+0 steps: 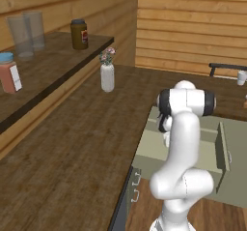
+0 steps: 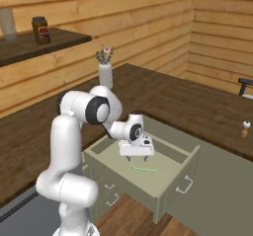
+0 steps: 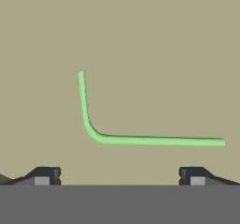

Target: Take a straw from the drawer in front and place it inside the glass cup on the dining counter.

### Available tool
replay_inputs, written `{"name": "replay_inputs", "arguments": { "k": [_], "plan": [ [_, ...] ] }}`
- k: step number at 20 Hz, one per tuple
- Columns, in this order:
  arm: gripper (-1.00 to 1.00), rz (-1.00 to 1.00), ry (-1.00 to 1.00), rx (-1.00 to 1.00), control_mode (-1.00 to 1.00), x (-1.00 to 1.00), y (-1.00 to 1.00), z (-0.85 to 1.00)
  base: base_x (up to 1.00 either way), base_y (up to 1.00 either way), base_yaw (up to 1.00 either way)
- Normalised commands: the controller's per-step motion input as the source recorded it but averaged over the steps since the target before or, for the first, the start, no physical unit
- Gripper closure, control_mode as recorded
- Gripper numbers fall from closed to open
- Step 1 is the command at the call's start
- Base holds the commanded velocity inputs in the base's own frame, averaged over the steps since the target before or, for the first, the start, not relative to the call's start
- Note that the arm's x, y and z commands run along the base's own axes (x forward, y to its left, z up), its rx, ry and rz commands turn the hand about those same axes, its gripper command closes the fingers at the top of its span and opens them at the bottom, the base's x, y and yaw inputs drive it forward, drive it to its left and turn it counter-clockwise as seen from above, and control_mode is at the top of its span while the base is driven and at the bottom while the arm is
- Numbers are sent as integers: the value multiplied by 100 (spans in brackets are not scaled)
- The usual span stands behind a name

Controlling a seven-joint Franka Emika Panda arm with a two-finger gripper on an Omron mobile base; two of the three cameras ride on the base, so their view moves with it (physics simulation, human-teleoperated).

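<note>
The light-green straw (image 3: 140,139), bent into an L, lies flat on the floor of the open sage-green drawer (image 2: 179,177). My gripper (image 2: 137,157) hangs just above it, pointing down into the drawer. In the hand view the gripper (image 3: 119,176) is open, its two fingertips wide apart with nothing between them, and the straw sits slightly ahead of them. The small whitish glass cup (image 1: 241,77) stands far off at the right edge of the dark wood dining counter (image 1: 72,143). In the left base view my own arm hides the gripper.
A white vase with flowers (image 2: 105,71) stands on the counter behind the drawer. A dark shelf (image 1: 53,65) carries two tall tumblers (image 1: 26,32), a brown jar (image 1: 79,34) and a small blue-capped bottle. A small shaker-like item (image 2: 245,129) sits on the counter at right.
</note>
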Motion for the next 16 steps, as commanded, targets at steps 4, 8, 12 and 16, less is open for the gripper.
{"name": "replay_inputs", "arguments": {
  "k": [4,8,12,16],
  "plan": [
    [-100,9,4,11,-100,45,-1,-36,0,0,0],
    [-100,5,0,12,-100,10,-1,-45,0,0,0],
    [-100,4,-4,5,-100,-19,0,-59,0,0,0],
    [-100,0,-15,0,-100,-56,3,-30,0,0,0]
  ]
}}
